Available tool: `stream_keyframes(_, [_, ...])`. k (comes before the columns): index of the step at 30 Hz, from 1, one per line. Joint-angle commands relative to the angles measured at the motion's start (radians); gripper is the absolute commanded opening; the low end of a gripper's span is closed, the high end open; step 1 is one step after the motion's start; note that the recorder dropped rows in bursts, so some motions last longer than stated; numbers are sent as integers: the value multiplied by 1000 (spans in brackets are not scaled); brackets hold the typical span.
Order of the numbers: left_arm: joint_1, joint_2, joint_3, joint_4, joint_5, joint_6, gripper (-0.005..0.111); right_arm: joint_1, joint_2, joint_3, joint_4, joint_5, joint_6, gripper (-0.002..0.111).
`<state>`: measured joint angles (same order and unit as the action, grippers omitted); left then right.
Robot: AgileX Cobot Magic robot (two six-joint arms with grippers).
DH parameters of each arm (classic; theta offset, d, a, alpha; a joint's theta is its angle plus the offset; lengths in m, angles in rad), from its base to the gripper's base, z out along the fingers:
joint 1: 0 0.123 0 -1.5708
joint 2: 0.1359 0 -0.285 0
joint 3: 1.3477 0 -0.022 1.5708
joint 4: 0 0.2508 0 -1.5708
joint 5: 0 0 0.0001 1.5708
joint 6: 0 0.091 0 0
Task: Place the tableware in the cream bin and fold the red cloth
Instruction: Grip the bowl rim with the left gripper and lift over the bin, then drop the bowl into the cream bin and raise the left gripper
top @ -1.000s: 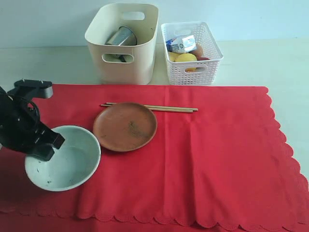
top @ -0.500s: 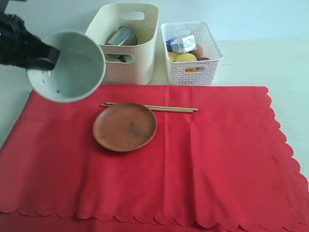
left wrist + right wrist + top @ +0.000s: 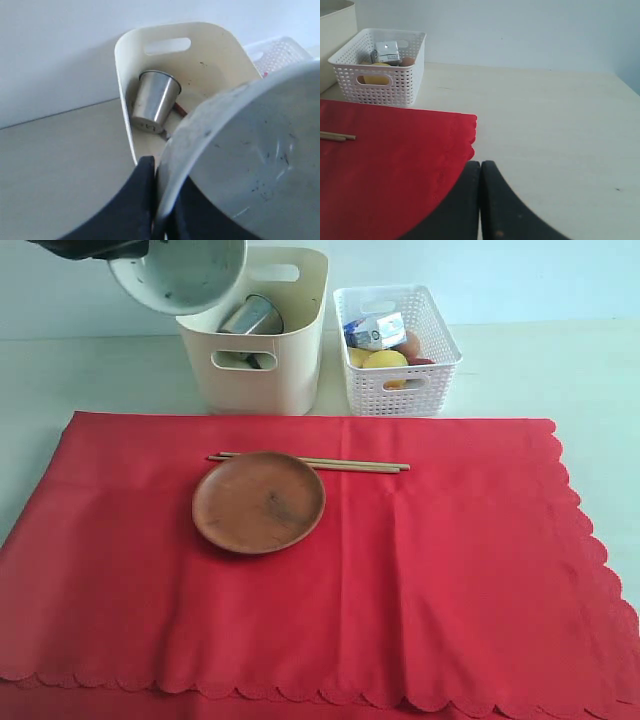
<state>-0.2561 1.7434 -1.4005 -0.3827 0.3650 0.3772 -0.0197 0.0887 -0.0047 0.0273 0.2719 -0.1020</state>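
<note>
Exterior view, bowl (image 3: 180,275): tilted, way up high by left corner of bin (image 3: 265,370)
Left pincer (image 3: 162,200): clamped on bowl rim
Bin: cup (image 3: 252,316) lying inside
Plate (image 3: 259,502), chopsticks (image 3: 340,464): side by side on cloth (image 3: 400,590)
Right pincer (image 3: 480,167): closed up, holding nothing, above worktop (image 3: 560,125)

**Plate and chopsticks on the cloth, bin and basket behind**

The cloth (image 3: 400,580) covers the near part of the table (image 3: 560,370). The plate (image 3: 259,502) lies on it left of centre, with two chopsticks (image 3: 310,462) side by side just behind, reaching off to the right. Behind the cloth stands the bin (image 3: 270,370), with the lattice basket (image 3: 400,390) just to its right. The steel cup (image 3: 252,316) leans in the bin. A milk carton (image 3: 374,330) and a lemon (image 3: 384,361) sit in the basket. The bowl (image 3: 185,270) hangs tipped above the bin's left edge.
</note>
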Motion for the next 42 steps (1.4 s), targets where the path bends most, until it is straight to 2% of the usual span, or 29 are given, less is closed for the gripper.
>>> stream_keyframes(1, [-2, 134, -136, -66, -27, 1, 1, -4, -4, 5, -1, -5, 0, 0])
stream_keyframes(7, [-2, 324, -334, -121, -25, 1, 1, -4, -4, 5, -1, -5, 0, 0])
stream_keyframes(13, [-2, 460, -461, -127, -20, 1, 1, -4, -4, 5, -1, -5, 0, 0])
stream_keyframes(23, [-2, 555, -489, -150, -20, 1, 2, -4, -4, 5, -1, -5, 0, 0])
stream_keyframes(25, [-2, 561, -489, -152, -20, 1, 9, -4, -4, 5, -1, -5, 0, 0])
stream_keyframes(31, [-2, 559, -509, -154, -6, 4, 46, -4, -4, 5, -1, -5, 0, 0])
stream_keyframes(34, [-2, 540, -519, -157, 8, 4, 58, -4, -4, 5, -1, -5, 0, 0])
stream_keyframes(36, [-2, 520, -522, -157, 15, 4, 62, -4, -4, 5, -1, -5, 0, 0])
stream_keyframes(42, [-2, 431, -522, -154, 101, 4, 62, -4, -4, 5, -1, -5, 0, 0])
